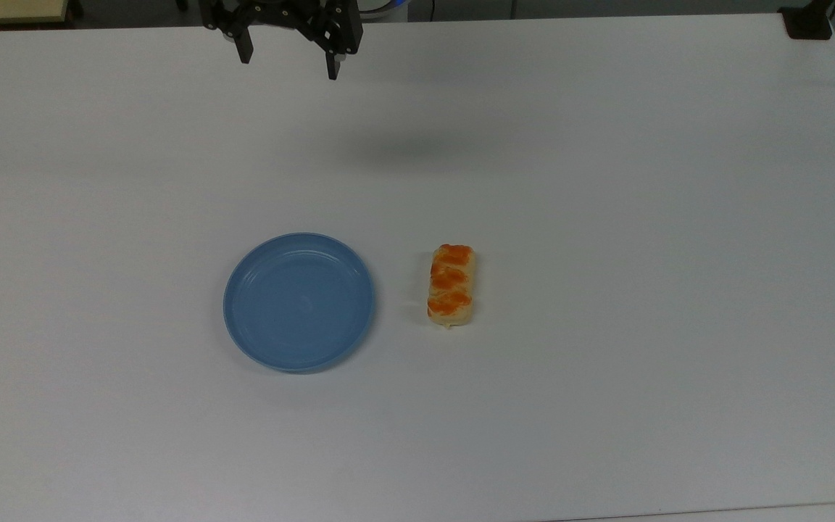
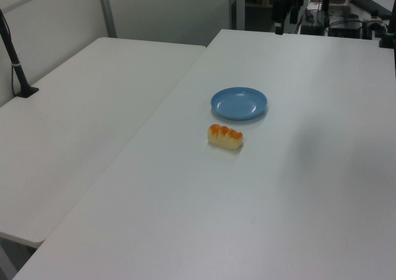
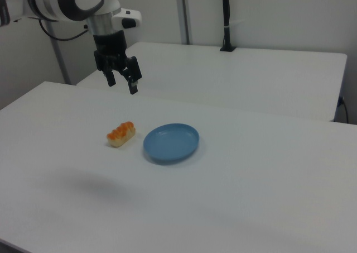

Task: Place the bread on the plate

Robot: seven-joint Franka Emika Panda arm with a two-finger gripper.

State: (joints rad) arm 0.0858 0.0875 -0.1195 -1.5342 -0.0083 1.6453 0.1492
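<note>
- Gripper of the single arm, high above the table and near its far edge in the top view; fingers spread apart, nothing between them.
- Bread, lying flat on the table just to the top view's right of the plate; a narrow strip of bare table separates the two, so they are near but not touching.
- Long axis of the bread running roughly toward and away from the arm in the top view; glazed orange patches uppermost.
- Plate interior bare, so the placement is not yet done.
- Step in hand, as judged from this layout: the approach, before any contact; the gripper is well apart from the bread in the right view.
- Next move, as judged: travel across to a point over the bread, then descent with the fingers set astride its short width.
- Finger alignment relative to the loaf's long axis appears roughly suitable in the top view, though the gripper's height makes this uncertain; a small wrist turn may be needed.
- Following lift calls only for a short sideways carry to the plate.
</note>
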